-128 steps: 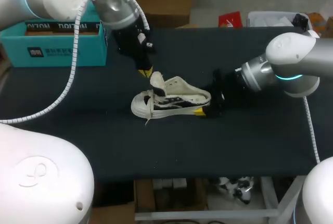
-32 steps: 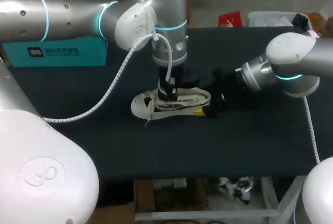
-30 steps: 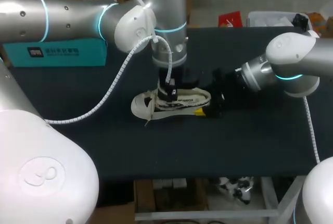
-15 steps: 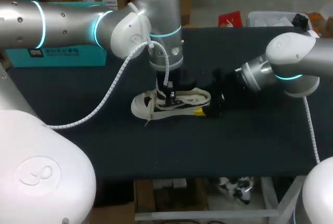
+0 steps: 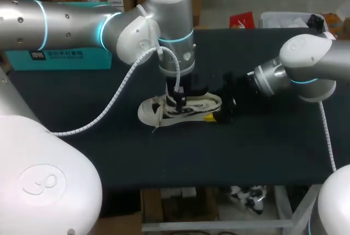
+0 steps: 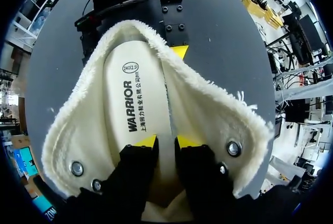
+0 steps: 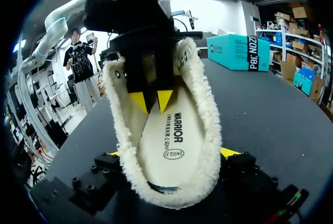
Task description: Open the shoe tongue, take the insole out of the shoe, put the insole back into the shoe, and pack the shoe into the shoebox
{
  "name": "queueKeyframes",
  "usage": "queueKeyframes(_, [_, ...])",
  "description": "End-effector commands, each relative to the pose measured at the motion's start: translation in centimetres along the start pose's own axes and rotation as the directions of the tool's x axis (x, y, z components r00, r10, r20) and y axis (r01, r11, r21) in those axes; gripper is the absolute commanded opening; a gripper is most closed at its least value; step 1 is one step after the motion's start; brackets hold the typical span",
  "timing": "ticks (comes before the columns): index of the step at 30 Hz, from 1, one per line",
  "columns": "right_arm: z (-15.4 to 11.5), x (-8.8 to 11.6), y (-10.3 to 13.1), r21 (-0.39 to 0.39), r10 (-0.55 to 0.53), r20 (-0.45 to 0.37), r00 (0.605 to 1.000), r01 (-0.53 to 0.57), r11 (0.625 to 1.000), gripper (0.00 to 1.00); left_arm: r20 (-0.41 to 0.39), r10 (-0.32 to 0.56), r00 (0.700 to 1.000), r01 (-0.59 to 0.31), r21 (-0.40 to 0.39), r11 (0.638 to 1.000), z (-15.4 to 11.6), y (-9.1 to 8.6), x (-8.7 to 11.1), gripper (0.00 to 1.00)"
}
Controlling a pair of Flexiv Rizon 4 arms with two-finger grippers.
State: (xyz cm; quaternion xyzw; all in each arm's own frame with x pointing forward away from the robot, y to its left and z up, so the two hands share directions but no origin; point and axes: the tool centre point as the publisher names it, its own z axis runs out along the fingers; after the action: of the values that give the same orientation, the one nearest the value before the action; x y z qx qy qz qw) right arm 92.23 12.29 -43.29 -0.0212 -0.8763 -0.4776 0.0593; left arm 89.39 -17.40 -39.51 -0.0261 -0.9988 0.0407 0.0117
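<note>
The left pincer [image 6: 167, 141] stands down inside the shoe [image 5: 150, 112], right at the insole [image 6: 138, 104]; whether it grasps the insole I cannot tell. The right pincer [image 7: 171, 153] is clenched on the shoe's heel from both sides. The shoe lies mid-table [image 5: 164, 158], with the teal shoebox [image 5: 54, 54] well apart at the far left.

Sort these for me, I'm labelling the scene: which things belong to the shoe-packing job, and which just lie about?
Job: shoe, insole, teal shoebox, left gripper, right gripper.
Just there: black table.
</note>
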Motion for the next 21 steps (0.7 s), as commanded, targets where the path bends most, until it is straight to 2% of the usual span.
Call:
queueKeyframes(1, [0.4, -0.1, -0.7, -0.003, 0.002, -0.002, 1.0, -0.002, 1.0, 0.0, 0.01, -0.008, 1.0, 0.008, -0.009, 1.0, 0.5, -0.2, 0.7, 0.29])
queueKeyframes(8, [0.4, -0.1, -0.7, -0.003, 0.002, -0.002, 1.0, -0.002, 1.0, 0.0, 0.059, -0.007, 0.998, 0.009, -0.04, 0.999, 2.4, -0.3, 1.0, 0.31])
queueKeyframes(13, [0.4, -0.1, -0.7, -0.003, 0.002, -0.002, 1.0, -0.002, 1.0, 0.0, 0.115, -0.002, 0.993, 0.007, -0.045, 0.999, 4.0, 0.2, 0.5, 0.34])
queueKeyframes(21, [0.4, -0.1, -0.7, -0.003, 0.002, -0.002, 1.0, -0.002, 1.0, 0.0, 0.199, -0.017, 0.98, 0.025, -0.036, 0.999, 6.3, 0.8, -1.9, 0.35])
